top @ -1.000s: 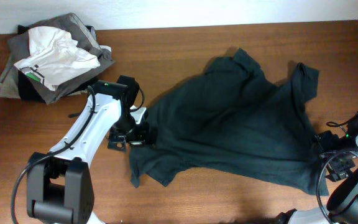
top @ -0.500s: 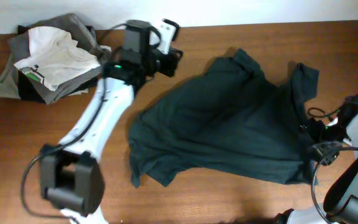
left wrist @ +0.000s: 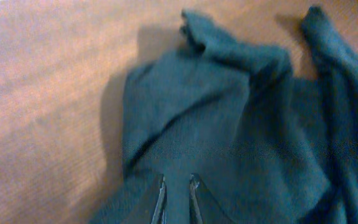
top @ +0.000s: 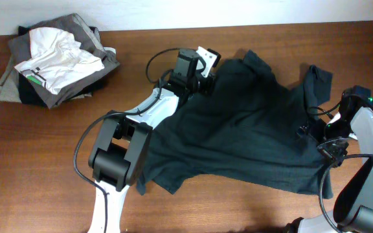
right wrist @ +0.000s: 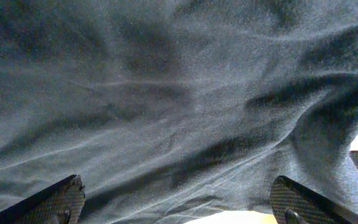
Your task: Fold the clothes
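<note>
A dark green T-shirt (top: 251, 129) lies spread and wrinkled across the middle and right of the wooden table. My left gripper (top: 204, 63) reaches over its far left part, next to a bunched sleeve (left wrist: 229, 50). In the left wrist view the left gripper (left wrist: 178, 186) has its jaws drawn close together with nothing between them. My right gripper (top: 313, 133) sits at the shirt's right side. In the right wrist view it (right wrist: 179, 205) stands wide open, just above the creased cloth (right wrist: 166, 93), holding nothing.
A pile of grey, white and black clothes (top: 54, 58) lies at the far left corner. Bare wood (top: 57, 149) shows left of the shirt and along the front edge. The right arm's cable (top: 332, 165) loops over the shirt's right hem.
My left arm swung from the shirt's near left edge up past the far side to the shirt's far left part, and its jaws closed. The right arm shifted inward over the right hem.
</note>
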You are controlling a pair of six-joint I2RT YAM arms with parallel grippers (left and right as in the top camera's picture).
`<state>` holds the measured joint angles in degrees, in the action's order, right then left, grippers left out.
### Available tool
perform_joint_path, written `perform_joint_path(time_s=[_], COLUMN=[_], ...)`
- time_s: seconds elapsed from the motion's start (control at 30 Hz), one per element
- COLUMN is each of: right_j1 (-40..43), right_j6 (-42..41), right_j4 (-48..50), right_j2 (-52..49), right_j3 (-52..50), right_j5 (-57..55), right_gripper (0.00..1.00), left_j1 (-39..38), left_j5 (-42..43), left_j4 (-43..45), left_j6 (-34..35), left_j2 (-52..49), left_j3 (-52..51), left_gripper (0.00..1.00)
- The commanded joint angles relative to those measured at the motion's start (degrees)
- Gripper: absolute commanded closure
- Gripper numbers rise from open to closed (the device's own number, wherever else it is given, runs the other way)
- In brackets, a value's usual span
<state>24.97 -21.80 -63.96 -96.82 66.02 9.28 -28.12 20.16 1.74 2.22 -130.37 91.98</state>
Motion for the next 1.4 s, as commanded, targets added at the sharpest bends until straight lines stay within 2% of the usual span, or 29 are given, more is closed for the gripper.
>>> perform_joint_path(time_s=[0.0, 0.43, 0.5, 0.67, 0.77, 0.97, 1.0, 1.03, 1.07, 1.1, 1.17, 1.27, 1.37], right_j1=[0.17, 0.15, 0.15, 0.11, -1.25, -9.35, -10.54, -11.19, -11.89, -12.22, -12.20, -12.15, -12.20], right_j6=[0.61, 0.61, 0.61, 0.61, 0.57, -1.16, -1.16, -1.16, -1.14, -1.07, 0.55, -1.40, -1.40], right_j4=[-0.44, -2.34, -2.82, -2.49, -1.20, 6.16, 7.80, 9.07, 11.04, 13.51, 15.89, 10.62, 11.72], right_j2=[0.04, 0.04, 0.04, 0.04, 0.02, 0.02, 0.02, 0.00, -0.02, -0.02, -0.11, -0.42, -1.60], right_j3=[0.96, 0.96, 0.96, 0.96, 0.96, 0.96, 0.96, 0.96, 0.96, 0.96, 0.96, 0.74, -2.93], right_j5=[-0.90, 0.63, 0.61, 0.63, 0.63, 0.63, 0.63, 0.63, 0.61, 0.02, -5.18, -5.70, -5.31], right_gripper=[0.01, 0.01, 0.01, 0.01, 0.01, 0.01, 0.01, 0.01, 0.01, 0.01, 0.01, 0.00, 0.16], left_j1=[-0.52, -0.52, 0.50, 9.81, 15.47, 26.05, 27.34, 28.02, 28.48, 28.79, 28.44, 27.91, 27.91], left_j5=[-0.28, -7.10, -14.99, -19.12, -19.12, -19.04, -18.01, -16.39, -14.16, -10.43, -8.79, -8.74, -8.15], left_j4=[-2.91, -1.40, -1.51, -1.42, -3.02, -12.61, -15.02, -16.96, -19.32, -23.34, -31.71, -46.05, -52.76], left_j6=[2.93, 3.04, 9.29, 20.39, 20.70, 20.68, 20.59, 20.44, 20.41, 19.37, 17.22, 17.22, 17.25], left_j2=[-1.14, -7.34, -8.81, -8.81, -8.81, -8.81, -8.81, -8.81, -8.74, -8.63, -8.48, -8.48, -8.48], left_j3=[0.28, 0.28, 0.28, 0.98, 2.78, 10.16, 11.52, 12.68, 14.21, 17.38, 23.37, 32.65, 35.10], left_gripper=[0.89, 0.89, 0.90, 0.90, 0.90, 0.90, 0.83, 0.54, 0.36, 0.03, 0.01, 0.01, 0.01])
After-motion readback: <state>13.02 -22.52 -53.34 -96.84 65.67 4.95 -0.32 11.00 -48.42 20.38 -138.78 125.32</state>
